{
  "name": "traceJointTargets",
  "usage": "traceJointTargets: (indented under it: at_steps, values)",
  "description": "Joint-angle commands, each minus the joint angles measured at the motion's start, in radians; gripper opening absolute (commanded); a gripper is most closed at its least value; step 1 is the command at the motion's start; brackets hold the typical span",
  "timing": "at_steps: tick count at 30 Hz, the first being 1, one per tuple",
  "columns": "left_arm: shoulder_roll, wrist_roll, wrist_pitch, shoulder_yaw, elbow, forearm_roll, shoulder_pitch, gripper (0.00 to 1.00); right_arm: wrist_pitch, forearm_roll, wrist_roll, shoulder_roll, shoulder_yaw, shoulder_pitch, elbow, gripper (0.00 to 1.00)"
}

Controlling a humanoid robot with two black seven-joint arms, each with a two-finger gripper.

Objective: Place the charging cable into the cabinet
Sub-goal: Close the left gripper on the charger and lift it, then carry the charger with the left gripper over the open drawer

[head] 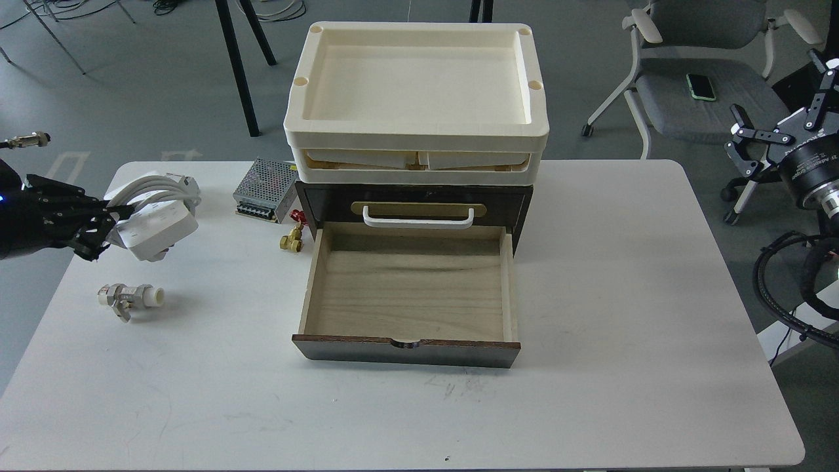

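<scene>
My left gripper [108,223] is pinching the white power strip [154,226], cord coiled round it, held off the table [623,295] at the far-left edge. Right gripper [760,141] is off the table's right side, fingers spread, nothing btwn them. Dark wooden cabinet [413,203] sits mid-table w/ its lower drawer [406,295] pulled out toward me, well apart from the strip. Cream trays [416,137] are stacked on the cabinet.
</scene>
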State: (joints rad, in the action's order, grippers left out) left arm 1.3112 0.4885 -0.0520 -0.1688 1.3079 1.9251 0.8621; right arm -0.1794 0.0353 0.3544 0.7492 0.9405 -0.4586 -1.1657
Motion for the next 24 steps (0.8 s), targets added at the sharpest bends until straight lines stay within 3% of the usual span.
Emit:
traceJointTargets:
  at_steps: [1,5,12,17,21,24]
  values:
    - [0.183,0.000,-0.002,0.009,0.235,-0.113,-0.005,0.00,0.000,0.000,0.000,0.001,0.003,0.000,0.000,1.00]
    - [0.290,0.000,0.001,0.043,0.457,-0.201,-0.014,0.00,0.001,0.000,0.000,-0.002,0.003,0.000,0.009,1.00]
    - [0.131,0.000,-0.023,0.074,0.461,-0.224,-0.031,0.00,0.001,0.000,-0.002,-0.004,0.003,0.002,0.018,1.00]
    - [0.025,0.000,-0.135,0.061,0.461,-0.374,-0.015,0.00,0.001,-0.002,-0.002,-0.004,0.003,0.003,0.032,1.00]
    - [-0.026,0.000,-0.259,0.058,0.461,-0.488,0.067,0.00,0.001,-0.002,0.000,-0.004,0.003,0.015,0.034,1.00]
    - [-0.091,0.000,-0.293,0.034,0.461,-0.511,0.071,0.00,0.000,0.000,0.000,-0.005,0.003,0.017,0.044,1.00]
